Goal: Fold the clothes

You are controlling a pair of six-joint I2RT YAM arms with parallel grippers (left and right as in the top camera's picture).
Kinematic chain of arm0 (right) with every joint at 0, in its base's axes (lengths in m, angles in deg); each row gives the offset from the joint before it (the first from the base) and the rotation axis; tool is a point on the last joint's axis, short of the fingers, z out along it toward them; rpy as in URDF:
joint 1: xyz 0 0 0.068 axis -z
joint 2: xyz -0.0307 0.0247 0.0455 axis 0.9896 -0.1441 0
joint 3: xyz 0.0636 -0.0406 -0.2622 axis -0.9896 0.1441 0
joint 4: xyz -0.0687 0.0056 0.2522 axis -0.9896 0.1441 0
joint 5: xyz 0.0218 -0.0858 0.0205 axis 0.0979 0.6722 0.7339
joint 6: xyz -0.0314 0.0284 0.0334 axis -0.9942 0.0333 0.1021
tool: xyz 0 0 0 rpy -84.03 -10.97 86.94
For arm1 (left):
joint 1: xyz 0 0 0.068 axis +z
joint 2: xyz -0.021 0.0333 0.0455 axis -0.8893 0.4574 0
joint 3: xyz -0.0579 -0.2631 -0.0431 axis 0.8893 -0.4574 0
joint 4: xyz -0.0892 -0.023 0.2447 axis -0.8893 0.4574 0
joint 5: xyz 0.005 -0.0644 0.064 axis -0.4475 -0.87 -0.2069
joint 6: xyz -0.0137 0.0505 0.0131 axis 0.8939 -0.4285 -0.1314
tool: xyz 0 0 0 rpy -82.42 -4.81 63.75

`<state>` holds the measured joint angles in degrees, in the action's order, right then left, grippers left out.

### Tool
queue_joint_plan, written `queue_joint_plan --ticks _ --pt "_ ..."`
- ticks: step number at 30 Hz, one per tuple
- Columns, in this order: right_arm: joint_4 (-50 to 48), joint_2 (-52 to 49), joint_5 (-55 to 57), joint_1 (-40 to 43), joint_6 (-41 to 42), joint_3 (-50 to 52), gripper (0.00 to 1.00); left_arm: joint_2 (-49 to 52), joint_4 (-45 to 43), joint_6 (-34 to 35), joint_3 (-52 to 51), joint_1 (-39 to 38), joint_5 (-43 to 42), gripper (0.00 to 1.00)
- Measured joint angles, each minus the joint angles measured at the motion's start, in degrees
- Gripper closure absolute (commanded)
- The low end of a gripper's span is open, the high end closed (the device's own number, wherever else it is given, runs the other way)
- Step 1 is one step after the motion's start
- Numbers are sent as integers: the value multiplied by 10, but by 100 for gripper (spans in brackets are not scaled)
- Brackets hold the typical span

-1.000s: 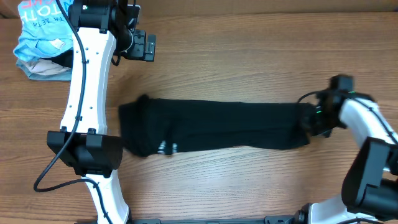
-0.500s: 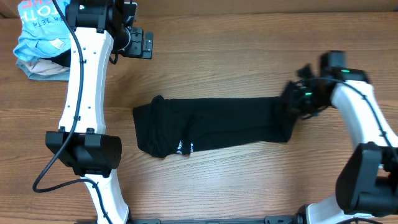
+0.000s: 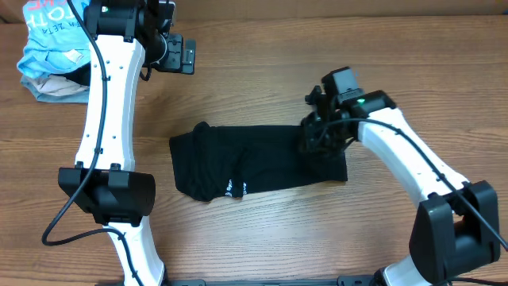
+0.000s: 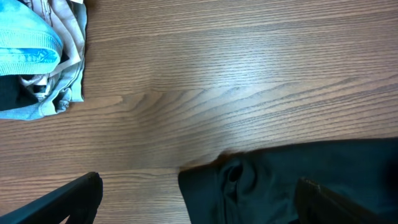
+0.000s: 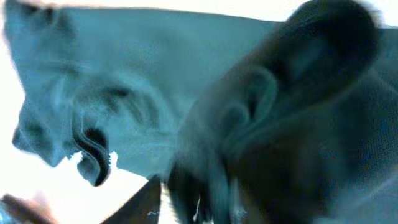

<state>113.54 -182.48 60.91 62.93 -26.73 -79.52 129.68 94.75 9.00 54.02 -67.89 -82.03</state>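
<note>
The right fingers (image 3: 315, 133) are raised above the counter at the shirt's (image 3: 254, 159) right end; whether they are clenched or released cannot be told. The left fingers (image 4: 68, 202) are hanging spread wide, grasping nothing, beyond the shirt's far-left corner. The shirt is lying as a folded band mid-counter (image 3: 317, 48), which is showing brown wood grain. The shirt's logo (image 3: 236, 189) and the lettering on the blue garment (image 3: 48, 36), far left of the shirt, are showing too small to read.

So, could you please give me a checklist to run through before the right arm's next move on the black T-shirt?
1. Soft black short-sleeved T-shirt lies wholly on the brown wooden table: no, its right end is lifted.
2. Right pincer over the shirt's right end: ok.
3. Right pincer free of the fabric: cannot tell.
4. Left pincer open, away from the shirt: ok.
5. Crumpled light-blue and beige garments apart from the shirt: ok.
</note>
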Motion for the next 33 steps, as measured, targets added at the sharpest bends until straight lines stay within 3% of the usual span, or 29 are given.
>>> queue_joint_plan --ticks 8,14,23,27,33 --pt "16 0 -94 -40 -13 -1 46 0 3 0 0 0 0 0" --pt "80 1 -95 -16 -25 -47 20 0 71 -7 -10 0 -36 0" --pt "151 12 -12 90 -30 -87 17 0 118 -54 -141 4 -97 0" --pt "161 12 3 109 -43 -87 13 1 81 -68 -239 4 -110 0" --pt "162 12 16 109 -51 -87 11 -21 -59 -71 -411 13 -117 0"
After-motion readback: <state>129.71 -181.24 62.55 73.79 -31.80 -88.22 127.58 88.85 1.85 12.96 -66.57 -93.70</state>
